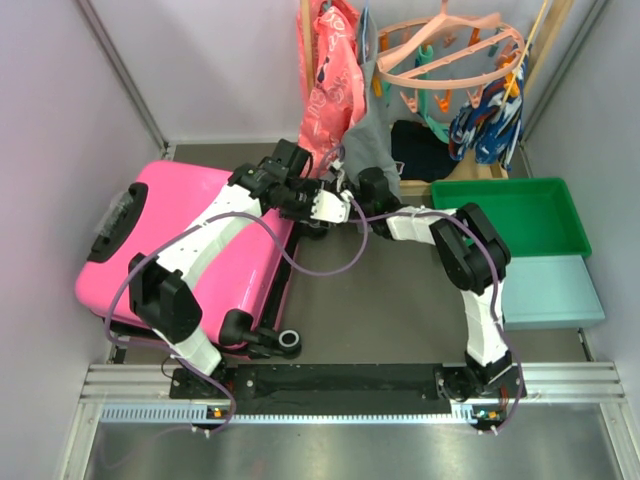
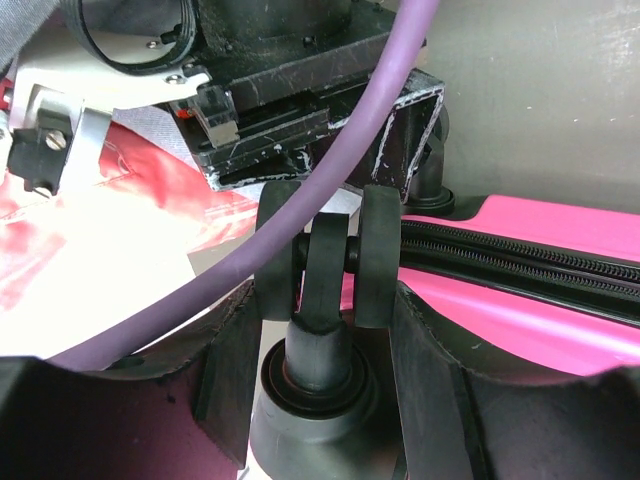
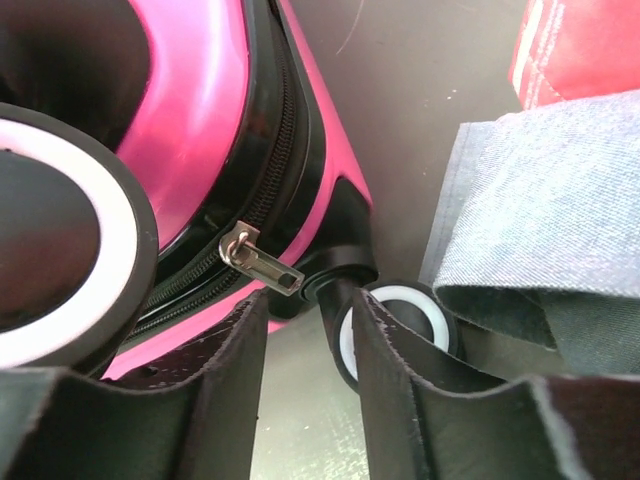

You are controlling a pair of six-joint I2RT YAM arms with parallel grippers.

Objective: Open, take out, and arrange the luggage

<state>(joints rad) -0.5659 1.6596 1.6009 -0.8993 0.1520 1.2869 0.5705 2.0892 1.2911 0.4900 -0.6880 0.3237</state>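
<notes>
The hot-pink luggage (image 1: 190, 240) lies flat on the left of the table, its black zipper (image 2: 520, 260) closed. My left gripper (image 1: 300, 205) reaches over its far right corner. In the left wrist view its jaws (image 2: 325, 310) are shut on a black caster wheel (image 2: 325, 270), one finger on each side. My right gripper (image 1: 342, 207) sits just right of that corner. Its jaws (image 3: 310, 305) are open with nothing held between them. The metal zipper pull (image 3: 262, 260) hangs free just above its left fingertip (image 3: 250, 320). A white-hubbed wheel (image 3: 400, 305) sits behind the right finger.
A green tray (image 1: 510, 215) and a pale teal flat box (image 1: 550, 290) lie at the right. Clothes (image 1: 335, 90) and a peg hanger (image 1: 450, 50) hang at the back. Grey denim (image 3: 550, 220) drapes beside the right gripper. A purple cable (image 2: 300, 230) crosses the left wrist view.
</notes>
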